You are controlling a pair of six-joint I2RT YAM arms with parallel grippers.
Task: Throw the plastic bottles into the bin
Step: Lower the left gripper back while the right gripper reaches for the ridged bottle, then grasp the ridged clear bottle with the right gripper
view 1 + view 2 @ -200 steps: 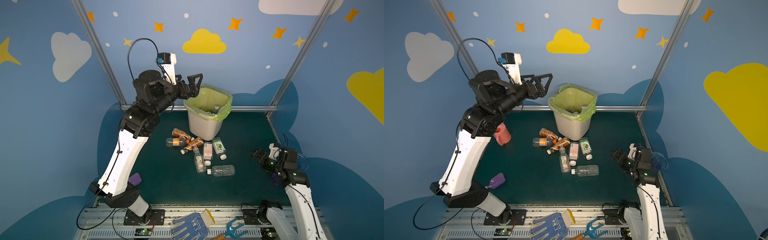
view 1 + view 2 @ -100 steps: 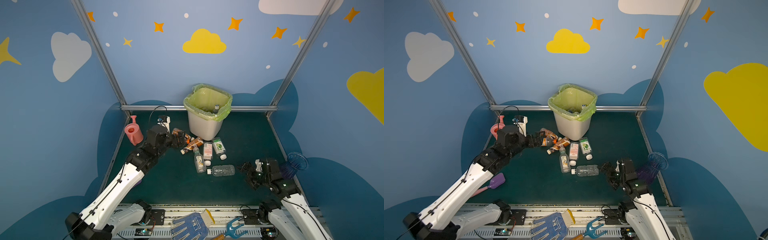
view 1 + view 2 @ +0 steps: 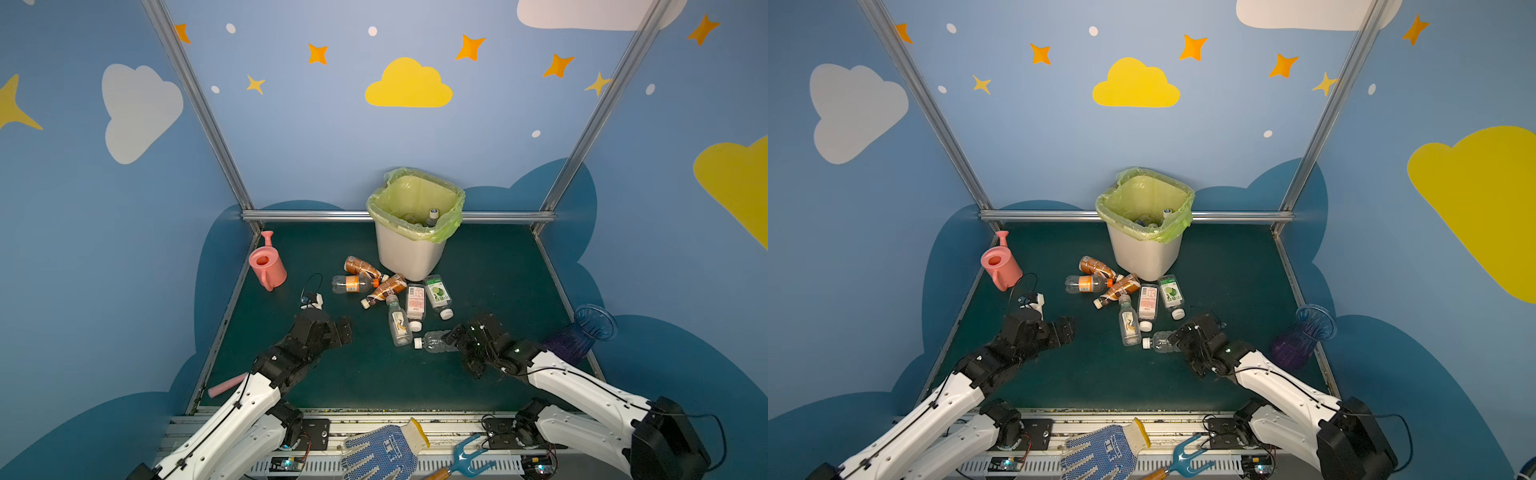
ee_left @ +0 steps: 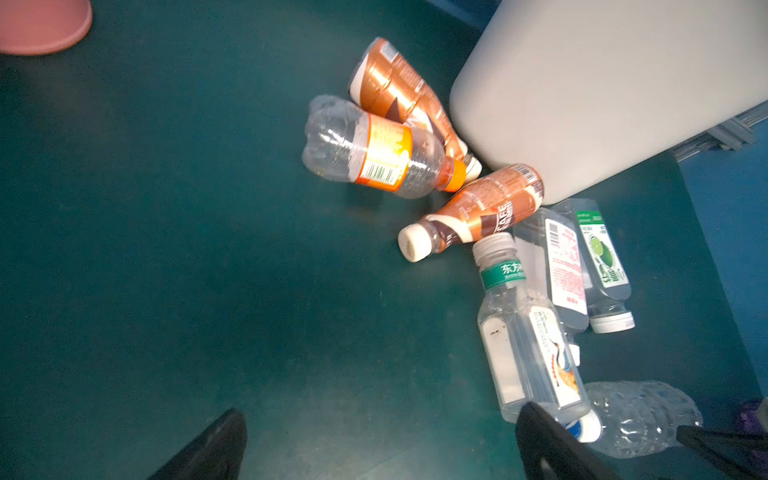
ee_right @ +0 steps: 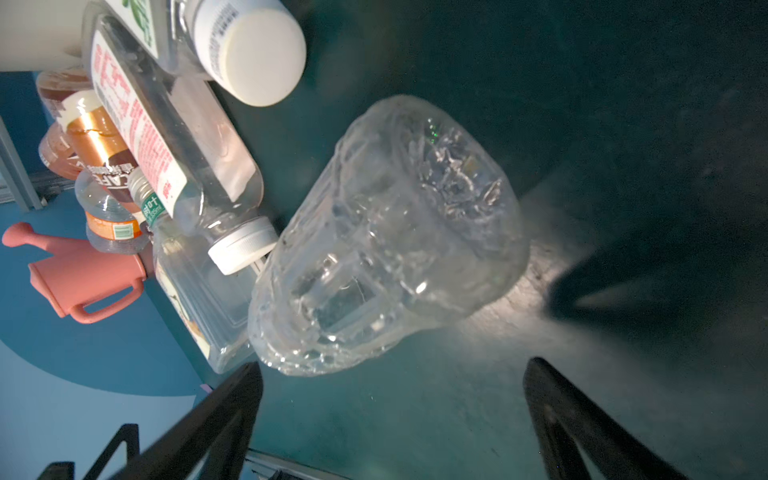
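Observation:
The off-white bin (image 3: 409, 253) with a green bag stands at the back of the mat and holds a bottle (image 3: 432, 216). Several plastic bottles lie in front of it: two brown-labelled (image 3: 361, 266), an orange-labelled one (image 3: 353, 284), a red-labelled one (image 3: 415, 301), a green-labelled one (image 3: 437, 293) and a green-necked one (image 3: 400, 324). A clear bare bottle (image 5: 386, 249) lies nearest the front. My right gripper (image 3: 455, 336) is open, low, just behind its base, not around it. My left gripper (image 3: 343, 330) hangs open over bare mat, left of the pile.
A pink watering can (image 3: 268, 266) stands at the mat's left edge. A blue-purple vase (image 3: 582, 336) stands at the right edge beside my right arm. A pink handle (image 3: 226, 386) lies front left. A glove (image 3: 382, 451) and a hand fork (image 3: 469, 459) lie on the front rail.
My left arm dropped from the bin's rim to the mat and drew back towards the front. My right arm moved left and forward up to the clear bottle. Both grippers stayed open.

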